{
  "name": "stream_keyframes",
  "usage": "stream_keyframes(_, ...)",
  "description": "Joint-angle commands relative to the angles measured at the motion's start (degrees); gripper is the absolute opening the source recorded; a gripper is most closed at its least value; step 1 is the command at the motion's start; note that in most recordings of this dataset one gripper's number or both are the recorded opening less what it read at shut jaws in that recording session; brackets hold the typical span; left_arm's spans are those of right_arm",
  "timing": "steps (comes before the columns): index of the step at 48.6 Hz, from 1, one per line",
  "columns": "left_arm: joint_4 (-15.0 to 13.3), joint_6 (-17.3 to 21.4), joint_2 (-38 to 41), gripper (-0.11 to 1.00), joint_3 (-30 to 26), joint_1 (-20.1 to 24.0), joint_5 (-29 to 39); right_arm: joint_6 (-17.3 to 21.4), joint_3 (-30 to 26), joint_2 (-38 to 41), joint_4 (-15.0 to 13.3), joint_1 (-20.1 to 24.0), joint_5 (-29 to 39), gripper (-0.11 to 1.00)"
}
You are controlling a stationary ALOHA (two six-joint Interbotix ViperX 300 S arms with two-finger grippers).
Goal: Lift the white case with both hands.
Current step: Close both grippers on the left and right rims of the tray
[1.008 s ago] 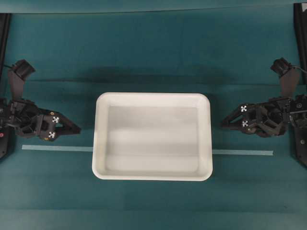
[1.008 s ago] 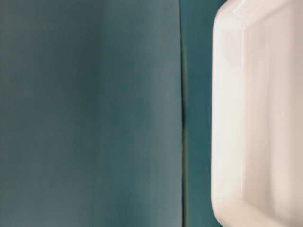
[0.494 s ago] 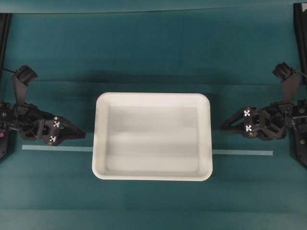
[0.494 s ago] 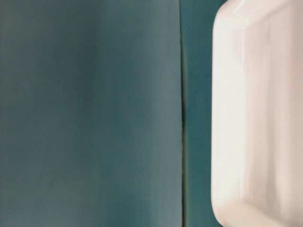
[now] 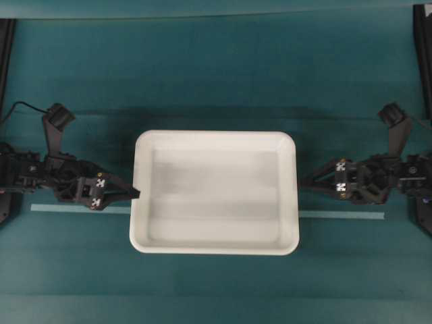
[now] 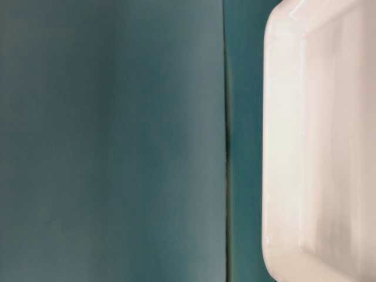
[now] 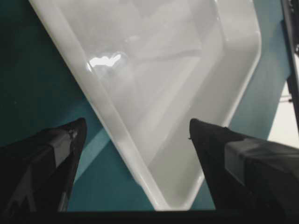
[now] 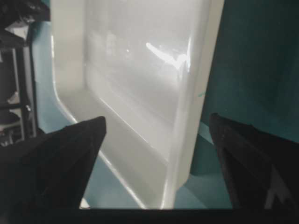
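On the teal table (image 5: 216,81), the white case (image 5: 214,192) between left gripper (image 5: 132,193) and right gripper (image 5: 305,182), jaws spread wide, empty.

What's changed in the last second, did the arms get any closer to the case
Yes. Both grippers moved inward toward the case: the left gripper now reaches its left rim, the right gripper its right rim. Both stand open, a finger on each side of the rim in the wrist views; nothing is gripped. The case has not moved.

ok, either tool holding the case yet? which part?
Nothing held. Left tool and right tool are both open, each straddling a short-side rim of the white case, not closed on it.
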Motion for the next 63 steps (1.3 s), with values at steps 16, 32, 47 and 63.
stream_keyframes(16, 0.00, 0.44, 4.31, 0.95, -2.02, 1.41, -2.90, 3.16, -4.04, 14.77, 0.26, 1.49, -10.46, 0.94)
stream_keyframes(32, 0.00, 0.35, 4.31, 0.94, -2.20, 1.14, -2.55, 3.60, -5.19, 15.91, 0.44, 1.32, -10.28, 0.94)
stream_keyframes(47, 0.00, 0.18, 4.13, 0.94, -2.90, 0.18, 0.18, 7.12, -5.19, 15.73, 0.53, 1.32, -9.84, 0.92)
stream_keyframes(63, 0.00, 0.09, 4.04, 0.64, -4.04, 0.18, 3.69, 7.65, -6.59, 15.73, 0.53, 0.97, -1.58, 0.60)
